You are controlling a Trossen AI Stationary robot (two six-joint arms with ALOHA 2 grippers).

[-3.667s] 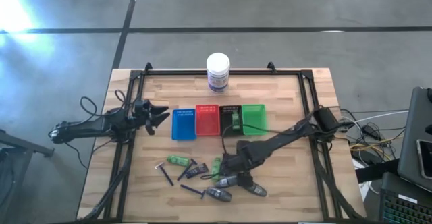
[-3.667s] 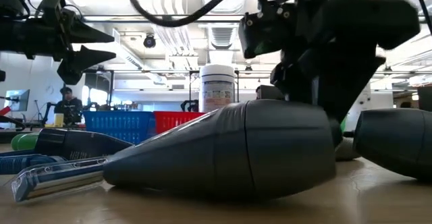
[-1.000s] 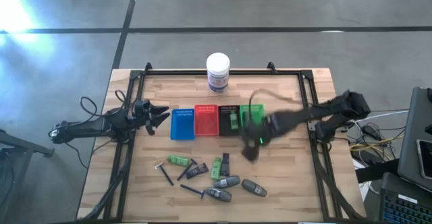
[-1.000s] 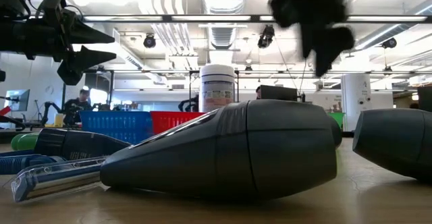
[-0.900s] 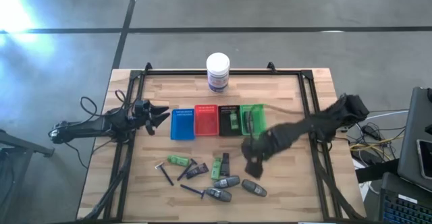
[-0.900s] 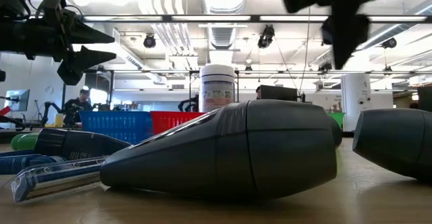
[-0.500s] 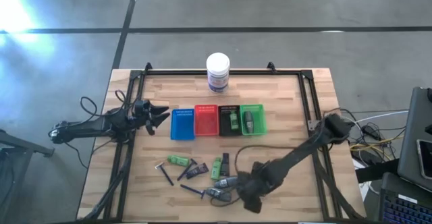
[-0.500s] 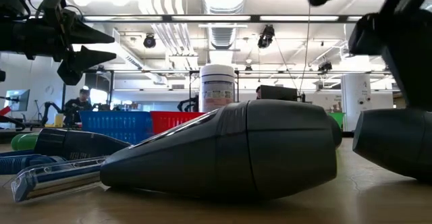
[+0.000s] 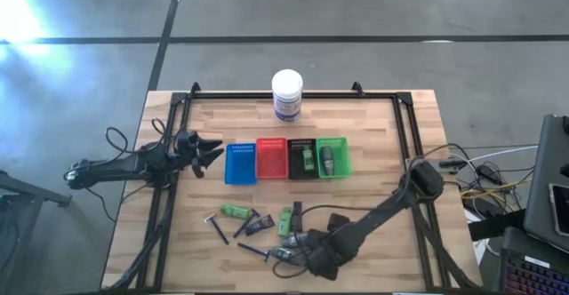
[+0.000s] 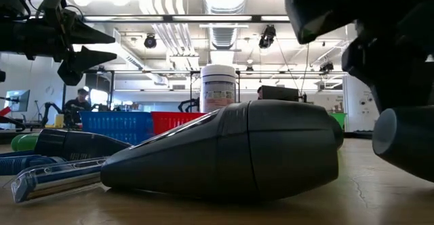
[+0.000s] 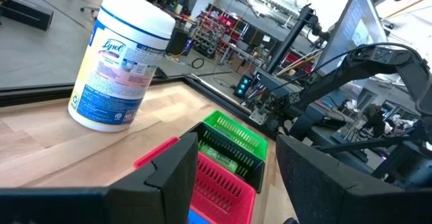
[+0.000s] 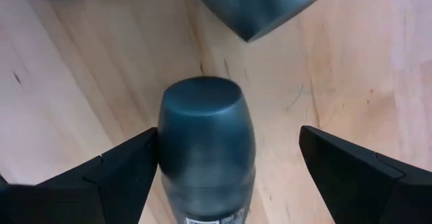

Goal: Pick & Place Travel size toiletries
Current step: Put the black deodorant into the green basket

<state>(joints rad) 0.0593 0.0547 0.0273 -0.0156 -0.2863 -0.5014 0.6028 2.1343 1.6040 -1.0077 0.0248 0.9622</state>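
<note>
**Right hand straddles a grey mini bottle at the near edge**

High view puts the right hand (image 9: 318, 258) low over the cluster of loose toiletries on the near part of the surface (image 9: 382, 144), its arm reaching in from the right side. Right wrist view gives the relation that matters: a grey mini bottle (image 12: 206, 146) lies flat on the wood between the two dark fingers (image 12: 118, 170), its rounded end pointing away from the wrist, so its long axis runs along the hand's reach and the fingers flank its long sides. The fingers stand well apart, one touching or just beside the bottle, the other clear of it; nothing is clamped. A second grey bottle (image 12: 253, 1) lies just beyond.

The step in hand looks like a grasp across the bottle's width, which needs only a closing squeeze; the smooth, rounded body could roll or slip if caught off-centre.

The left hand (image 9: 203, 150) waits well apart at the left side, beside the blue tray (image 9: 241, 163), fingers parted and empty. The right arm is plainly the nearer one. The green tray (image 9: 332, 157) and black tray (image 9: 302, 158) each already hold an item.
</note>
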